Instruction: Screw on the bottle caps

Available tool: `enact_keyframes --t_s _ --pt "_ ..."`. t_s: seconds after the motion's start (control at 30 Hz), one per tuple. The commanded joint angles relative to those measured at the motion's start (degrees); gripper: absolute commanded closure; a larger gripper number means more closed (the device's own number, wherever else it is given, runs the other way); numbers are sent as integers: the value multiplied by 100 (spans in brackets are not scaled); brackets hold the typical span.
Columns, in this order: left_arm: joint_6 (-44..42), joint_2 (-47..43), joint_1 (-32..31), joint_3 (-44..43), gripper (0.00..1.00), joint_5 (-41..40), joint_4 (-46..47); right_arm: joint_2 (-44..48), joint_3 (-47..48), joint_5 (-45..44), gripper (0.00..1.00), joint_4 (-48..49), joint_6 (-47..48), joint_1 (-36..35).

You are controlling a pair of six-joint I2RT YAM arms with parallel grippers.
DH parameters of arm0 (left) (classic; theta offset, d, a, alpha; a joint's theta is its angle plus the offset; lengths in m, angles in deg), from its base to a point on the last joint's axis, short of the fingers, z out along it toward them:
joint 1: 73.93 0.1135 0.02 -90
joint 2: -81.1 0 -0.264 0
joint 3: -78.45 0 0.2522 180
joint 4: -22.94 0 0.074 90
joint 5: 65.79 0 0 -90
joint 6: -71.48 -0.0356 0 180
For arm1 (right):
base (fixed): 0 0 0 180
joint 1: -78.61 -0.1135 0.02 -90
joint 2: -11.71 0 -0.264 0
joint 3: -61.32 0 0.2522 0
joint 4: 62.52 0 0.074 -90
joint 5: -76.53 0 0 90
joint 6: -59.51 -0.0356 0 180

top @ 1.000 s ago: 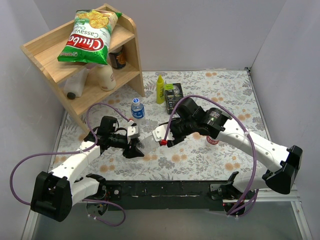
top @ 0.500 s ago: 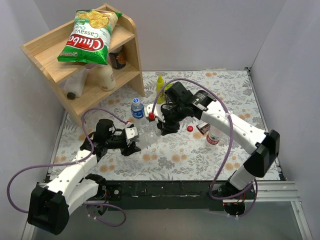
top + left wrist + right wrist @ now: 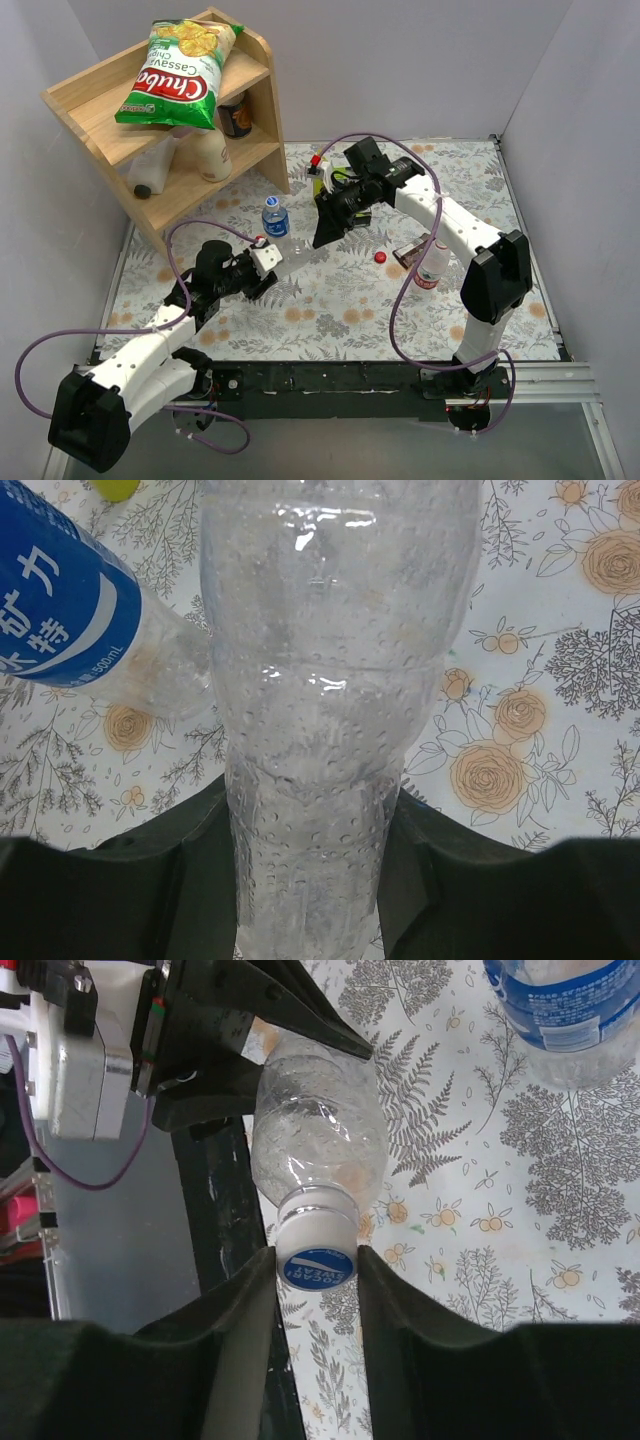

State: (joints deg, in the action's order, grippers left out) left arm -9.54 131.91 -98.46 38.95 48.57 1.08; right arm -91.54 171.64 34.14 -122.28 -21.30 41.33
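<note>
From above, a table covered in a flowered cloth [image 3: 480,200] sits between plain pale walls [image 3: 420,60], with a black rail along its near edge. At the far left stands a wooden shelf [image 3: 262,110] with a bag of chips [image 3: 178,75] lying on top. A yellow bottle [image 3: 320,180] stands at the far middle. A blue-labelled bottle [image 3: 275,217] is upright just left of centre. A red cap [image 3: 380,257] lies loose on the cloth. A red-and-white bottle [image 3: 430,268] stands near it to the right, beside the right arm. The clear bottle [image 3: 297,256] lies tilted between the two arms. The left gripper [image 3: 270,272] holds its base end and the right gripper [image 3: 320,238] meets its neck.

The left wrist camera shows dark fingers [image 3: 150,880] closed against both sides of the clear bottle [image 3: 320,730], which is beaded with droplets. The blue-labelled bottle [image 3: 70,610] is just beside it on the left.

The right wrist camera shows the right fingers [image 3: 250,1310] narrowed to pinch a blue cap [image 3: 315,1265] sitting on the clear bottle's neck. Beyond are the cloth's near edge and a grey floor.
</note>
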Motion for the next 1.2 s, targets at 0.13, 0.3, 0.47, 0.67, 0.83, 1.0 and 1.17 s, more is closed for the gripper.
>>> enact_keyframes --t_s 0.13,0.3,0.47,0.67,0.83,1.0,1.17 --pt "-510 -36 -51 -186 100 358 20 260 1216 100 11 -893 775 519" --pt "-633 280 28 -379 100 1201 -647 620 1226 54 6 -1314 1486 757" --pt "-871 518 80 -809 100 2545 -1272 1358 270 -266 7 -1720 4278 232" --pt "-1213 694 80 -1082 100 2987 -1739 2676 -1410 -1307 5 -297 5110 -533" --pt "-1258 659 80 -1091 100 3040 -1809 2581 -1289 -1237 19 -383 5242 -789" --pt "-1196 694 80 -1118 100 3040 -1766 2476 -1200 -1158 27 -585 5444 -974" --pt "-1135 738 80 -1092 100 3040 -1704 2467 -1218 -1184 33 -875 5839 -1194"
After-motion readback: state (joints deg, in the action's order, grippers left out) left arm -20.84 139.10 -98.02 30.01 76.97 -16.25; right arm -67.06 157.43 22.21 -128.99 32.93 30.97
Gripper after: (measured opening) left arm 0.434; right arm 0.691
